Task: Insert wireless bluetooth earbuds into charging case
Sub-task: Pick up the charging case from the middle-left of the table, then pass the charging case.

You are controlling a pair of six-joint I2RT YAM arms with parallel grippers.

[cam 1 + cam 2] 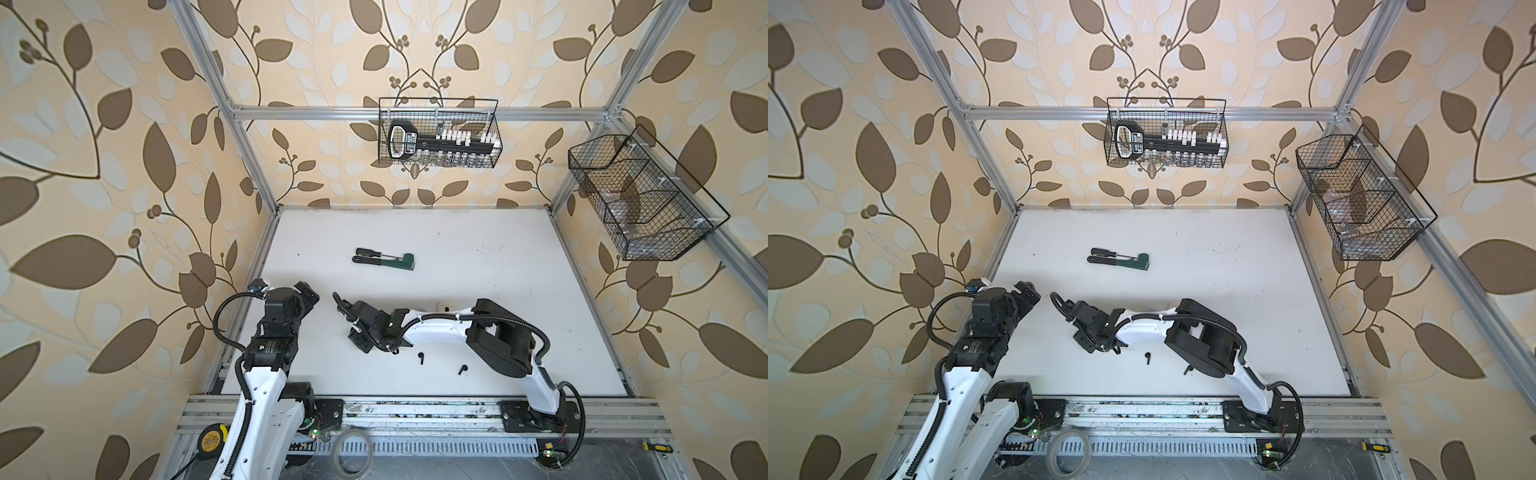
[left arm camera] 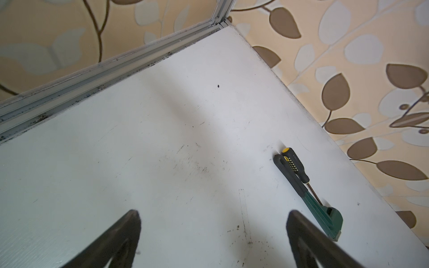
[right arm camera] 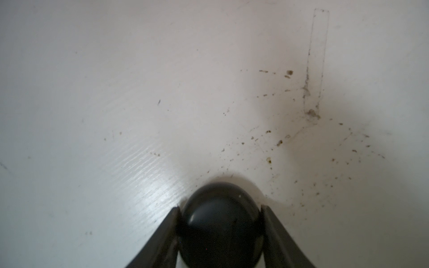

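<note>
Right gripper jaws clamped both sides of glossy black charging case, on table. Left gripper spread wide, empty. Two black earbuds loose nearby.

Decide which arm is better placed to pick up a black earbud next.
Left, probably. The left fingers are open and empty, while the right fingers clasp the black case. Both black earbuds lie on the table nearer the right arm, so the left must reach across.
</note>
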